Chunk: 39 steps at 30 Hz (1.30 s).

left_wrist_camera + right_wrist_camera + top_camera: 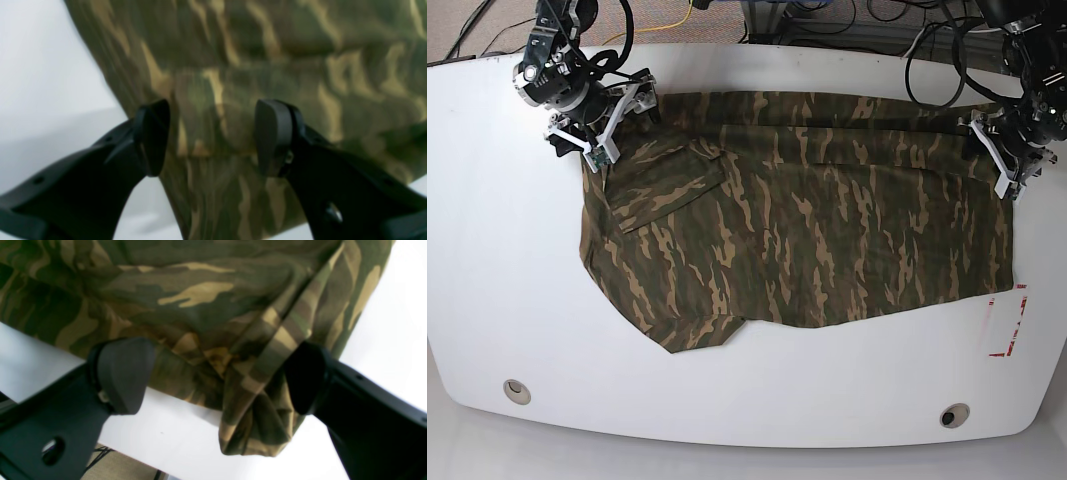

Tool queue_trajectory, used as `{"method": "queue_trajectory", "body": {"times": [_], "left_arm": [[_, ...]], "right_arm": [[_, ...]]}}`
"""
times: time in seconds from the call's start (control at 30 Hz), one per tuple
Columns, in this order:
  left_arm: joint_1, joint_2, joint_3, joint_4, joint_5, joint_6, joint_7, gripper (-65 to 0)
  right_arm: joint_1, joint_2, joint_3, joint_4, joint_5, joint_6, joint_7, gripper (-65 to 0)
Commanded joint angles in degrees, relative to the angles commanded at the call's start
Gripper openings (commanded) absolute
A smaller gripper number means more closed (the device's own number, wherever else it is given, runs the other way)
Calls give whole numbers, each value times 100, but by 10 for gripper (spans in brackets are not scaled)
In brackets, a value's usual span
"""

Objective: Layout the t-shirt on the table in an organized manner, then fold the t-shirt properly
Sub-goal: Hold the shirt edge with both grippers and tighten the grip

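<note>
The camouflage t-shirt (807, 220) lies spread across the white table (507, 250), with a sleeve folded over at its left end and a wrinkled lower left corner. In the base view my right gripper (617, 125) sits at the shirt's upper left corner. It is open, and in the right wrist view a bunched fold of the t-shirt (253, 400) hangs between its spread fingers (123, 373). My left gripper (992, 155) is at the shirt's upper right edge. It is open too, its fingers (273, 136) apart over the blurred t-shirt (253, 60).
A red tape outline (1007, 325) marks the table at the right, just below the shirt's corner. Two grommet holes (517, 390) (954, 414) sit near the front edge. Cables (827, 20) run behind the table. The right wrist view shows the table edge (133, 456) close by.
</note>
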Motion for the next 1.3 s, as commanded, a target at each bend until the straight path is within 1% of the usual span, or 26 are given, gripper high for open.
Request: {"method": "queue_trajectory", "body": {"times": [0.13,0.2,0.33,0.37,0.7,1.0,1.1,1.3], "left_arm": [[53,0,-202,44,-9,0,-9,-271],[62,9,-299,62,-9,0,-9,-253],[62,9,-396,62,-9,0,-9,-143],[62,9,-431,62,-9,0,-9,-129],[35,18,-440,9,-9,0,-9,-132],[26,35,-26,-9,0,0,-18,-132],[18,44,88,-193,0,0,-18,-132],[-149,44,53,-501,0,0,-18,-133]], "right_arm": [[0,-9,0,0,0,0,0,-32],[0,-9,0,0,9,0,0,-32],[0,-9,0,0,18,0,0,-32],[0,-9,0,0,18,0,0,-32],[0,-9,0,0,26,0,0,-32],[0,-9,0,0,26,0,0,-32],[0,-9,0,0,26,0,0,-32],[0,-9,0,0,26,0,0,-32]]}}
